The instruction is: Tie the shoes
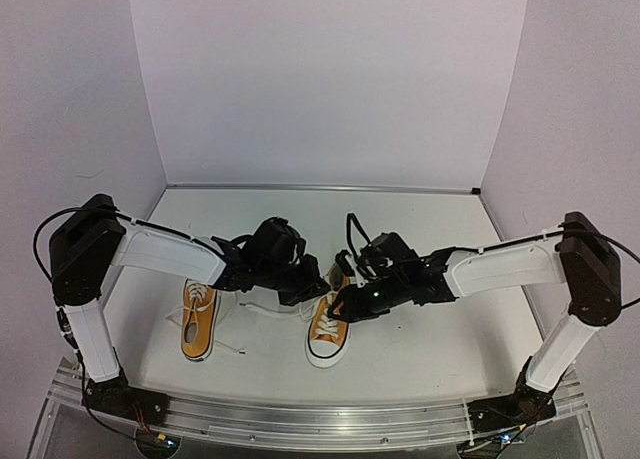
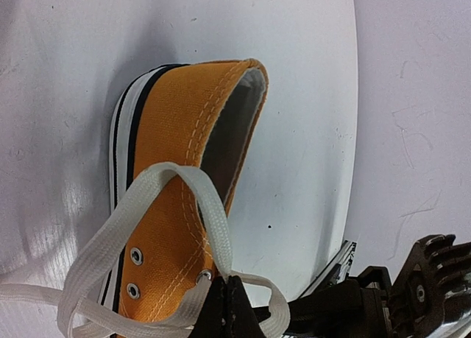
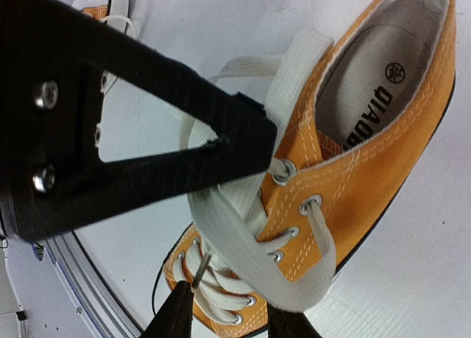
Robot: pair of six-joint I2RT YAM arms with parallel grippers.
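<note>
Two orange-yellow sneakers lie on the table: the left shoe (image 1: 199,319) and the right shoe (image 1: 328,331). Both grippers are over the right shoe's lacing. My left gripper (image 1: 310,289) is shut on a loop of white lace (image 2: 213,220), pinched at its jaws (image 2: 227,283) beside the shoe's top eyelet (image 2: 204,276). My right gripper (image 3: 228,308) is open, its fingers (image 3: 173,316) straddling a broad white lace band (image 3: 250,257) above the laced tongue. The right shoe (image 3: 368,169) fills the right wrist view, and the left gripper's black finger (image 3: 147,146) crosses in front.
The left shoe's laces (image 1: 235,347) trail loose on the table. The metal rail (image 1: 300,419) runs along the near edge. White walls (image 1: 320,79) enclose the back and sides. The right arm's gripper body (image 2: 427,286) shows in the left wrist view.
</note>
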